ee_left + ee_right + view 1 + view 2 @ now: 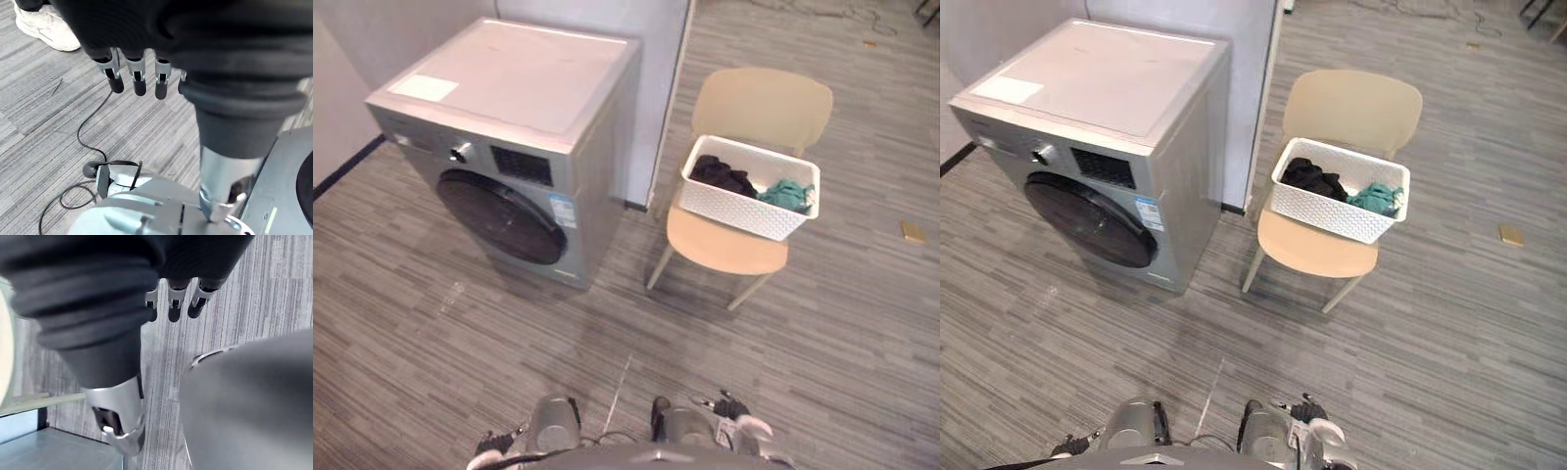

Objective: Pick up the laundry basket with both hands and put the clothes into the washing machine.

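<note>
Left hand (pixel 138 78) hangs by the robot's side with its fingers straight and loose, holding nothing. Right hand (pixel 175 301) hangs the same way on the other side, fingers relaxed and empty. Both are well apart from the work.

The white laundry basket (pixel 736 208) sits on the seat of a tan chair (pixel 764 103), just to the right of the washing machine (pixel 509 98). Inside it lie a dark garment (pixel 722 175) and a teal one (pixel 787 194), filling only part of the bottom. The machine's round door (pixel 499 215) looks closed.

The basket appears to be perforated plastic: probably stiff enough to keep its shape, and light with so little inside. Its walls slope, so a squeeze on the sides could slip. The safer hold is likely under the rolled rim at the two short ends, one hand on each, so that it lifts level. It sits slightly askew on the seat, so the hands should line up with its ends, not with the chair. The clothes are soft and limp and will bunch when grasped, and a sleeve may catch on the rim. A person's white shoe (pixel 45 28) shows on the floor behind.
</note>
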